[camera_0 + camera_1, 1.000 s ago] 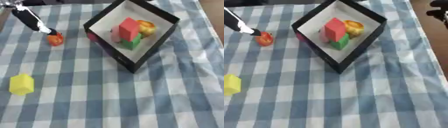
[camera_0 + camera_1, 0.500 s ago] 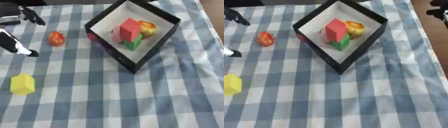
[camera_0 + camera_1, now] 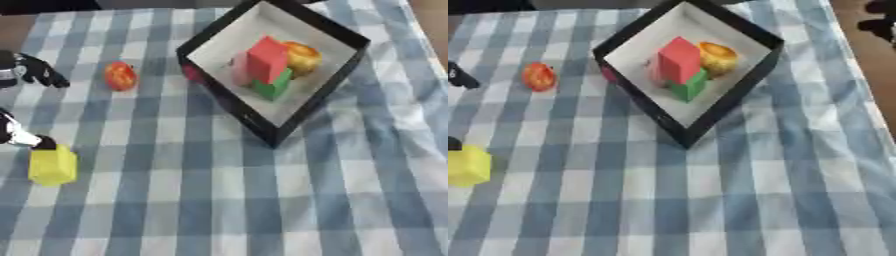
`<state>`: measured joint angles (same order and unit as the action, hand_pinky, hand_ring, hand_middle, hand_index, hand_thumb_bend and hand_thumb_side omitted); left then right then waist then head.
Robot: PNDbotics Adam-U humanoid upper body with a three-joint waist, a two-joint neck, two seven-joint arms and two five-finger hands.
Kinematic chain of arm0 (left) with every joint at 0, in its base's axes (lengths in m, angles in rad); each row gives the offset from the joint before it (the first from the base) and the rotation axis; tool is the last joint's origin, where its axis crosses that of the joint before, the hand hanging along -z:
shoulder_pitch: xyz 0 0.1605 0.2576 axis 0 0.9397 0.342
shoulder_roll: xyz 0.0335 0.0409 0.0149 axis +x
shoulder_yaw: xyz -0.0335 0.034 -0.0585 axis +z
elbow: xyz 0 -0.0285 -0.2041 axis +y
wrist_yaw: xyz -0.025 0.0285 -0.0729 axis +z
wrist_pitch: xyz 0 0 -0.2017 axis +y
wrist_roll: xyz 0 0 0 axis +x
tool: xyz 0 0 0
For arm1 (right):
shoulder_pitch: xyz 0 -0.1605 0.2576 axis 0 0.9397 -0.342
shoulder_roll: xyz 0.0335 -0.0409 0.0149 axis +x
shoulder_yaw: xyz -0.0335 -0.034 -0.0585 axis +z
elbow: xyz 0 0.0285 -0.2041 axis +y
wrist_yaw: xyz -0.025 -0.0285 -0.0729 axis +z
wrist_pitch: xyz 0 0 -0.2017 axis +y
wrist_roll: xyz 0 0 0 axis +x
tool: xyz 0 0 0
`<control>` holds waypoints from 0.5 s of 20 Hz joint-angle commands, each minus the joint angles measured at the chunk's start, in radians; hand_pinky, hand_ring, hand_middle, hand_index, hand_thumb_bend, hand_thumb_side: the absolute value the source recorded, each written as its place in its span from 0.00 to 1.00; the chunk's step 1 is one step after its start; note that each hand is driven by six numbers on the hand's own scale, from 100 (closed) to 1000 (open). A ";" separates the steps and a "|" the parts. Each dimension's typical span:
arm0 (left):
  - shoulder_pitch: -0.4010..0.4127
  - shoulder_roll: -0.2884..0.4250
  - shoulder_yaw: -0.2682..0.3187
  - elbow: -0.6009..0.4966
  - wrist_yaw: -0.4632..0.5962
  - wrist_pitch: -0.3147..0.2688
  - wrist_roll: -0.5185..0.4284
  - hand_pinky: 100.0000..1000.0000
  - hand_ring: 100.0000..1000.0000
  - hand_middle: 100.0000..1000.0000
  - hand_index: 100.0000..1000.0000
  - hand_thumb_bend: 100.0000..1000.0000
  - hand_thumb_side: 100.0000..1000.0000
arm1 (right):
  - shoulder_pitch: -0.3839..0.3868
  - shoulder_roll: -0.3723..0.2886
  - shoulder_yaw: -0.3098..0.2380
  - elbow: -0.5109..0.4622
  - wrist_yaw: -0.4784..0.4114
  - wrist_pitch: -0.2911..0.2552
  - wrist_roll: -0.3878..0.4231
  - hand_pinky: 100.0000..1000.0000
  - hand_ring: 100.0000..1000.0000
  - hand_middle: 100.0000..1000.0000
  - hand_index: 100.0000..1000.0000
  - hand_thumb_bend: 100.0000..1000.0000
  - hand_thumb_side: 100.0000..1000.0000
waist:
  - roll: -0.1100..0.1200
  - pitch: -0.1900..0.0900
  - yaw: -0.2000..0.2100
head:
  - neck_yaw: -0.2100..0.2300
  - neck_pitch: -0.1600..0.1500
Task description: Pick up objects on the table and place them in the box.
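My left hand [image 3: 19,134] shows at the left edge, open, with one black fingertip [image 3: 42,144] just above the yellow block [image 3: 52,165] and another finger [image 3: 39,73] spread higher up. A red-orange fruit [image 3: 121,76] lies on the checked cloth to the right of the hand, apart from it. The black box [image 3: 289,125] with a white inside stands at the top middle. It holds a red block [image 3: 267,59] on a green block [image 3: 276,85], a yellow-orange round thing [image 3: 302,57] and something pink [image 3: 238,70]. The right hand shows at the upper right edge.
The blue and white checked cloth [image 3: 262,200] covers the table and is wrinkled at the right. My right hand [image 3: 879,21] sits beyond the table's upper right corner. A brown floor strip [image 3: 868,75] runs along the right edge.
My left hand has left the red-orange fruit and moved down toward the yellow block. The fruit stays on the cloth.
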<state>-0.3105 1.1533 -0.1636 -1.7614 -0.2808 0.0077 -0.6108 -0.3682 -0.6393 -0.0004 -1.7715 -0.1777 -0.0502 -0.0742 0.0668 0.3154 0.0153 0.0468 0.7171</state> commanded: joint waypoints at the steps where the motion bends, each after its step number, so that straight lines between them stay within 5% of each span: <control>1: 0.048 0.059 0.053 -0.034 0.054 0.037 0.017 0.80 0.80 0.75 0.86 0.62 0.35 | -0.004 -0.037 -0.015 -0.010 0.006 -0.001 -0.007 0.93 0.77 0.78 0.76 0.00 0.79 | -0.006 -0.031 0.004 | -0.004 0.001; 10: 0.129 0.060 0.096 -0.061 0.123 0.089 0.044 0.82 0.81 0.76 0.88 0.72 0.39 | 0.000 -0.034 -0.015 -0.010 0.007 -0.001 -0.007 0.93 0.77 0.78 0.76 0.00 0.79 | -0.012 -0.031 0.006 | -0.017 -0.008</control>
<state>-0.1790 1.1663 -0.0895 -1.8125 -0.1633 0.0925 -0.5620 -0.3601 -0.6398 -0.0013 -1.7714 -0.1764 -0.0507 -0.0777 0.0668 0.3153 0.0201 0.0329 0.7179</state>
